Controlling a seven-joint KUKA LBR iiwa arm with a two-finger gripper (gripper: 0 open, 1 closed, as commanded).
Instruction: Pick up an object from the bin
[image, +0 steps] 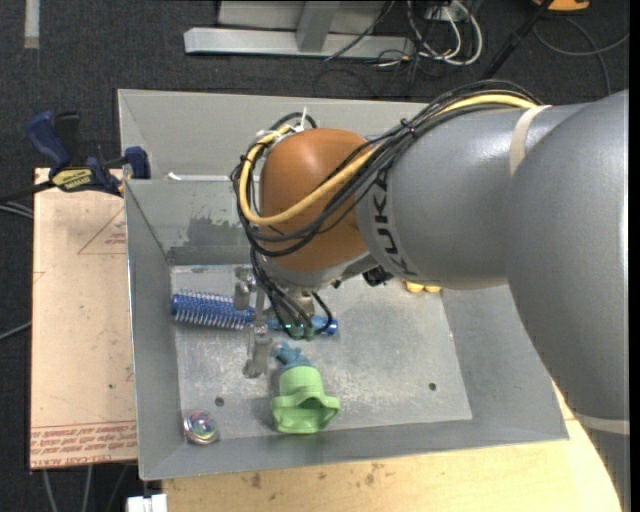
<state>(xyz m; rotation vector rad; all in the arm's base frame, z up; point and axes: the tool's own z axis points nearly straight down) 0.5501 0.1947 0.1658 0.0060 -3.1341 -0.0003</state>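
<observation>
My gripper (262, 345) hangs below the orange cover, near the middle of the bin floor. One metal finger reaches down to about the floor just left of a small blue piece (290, 354). A blue brush with a bristled head (212, 310) lies to the left of the gripper, its handle running under the fingers toward the right. A light green plastic object (302, 400) lies just below and right of the fingertips, apart from them. Nothing is seen between the fingers.
A small round silver object (201, 428) rests in the front left corner of the bin. A yellow thing (422, 288) peeks out from under the arm at the right. The arm covers the back right of the bin.
</observation>
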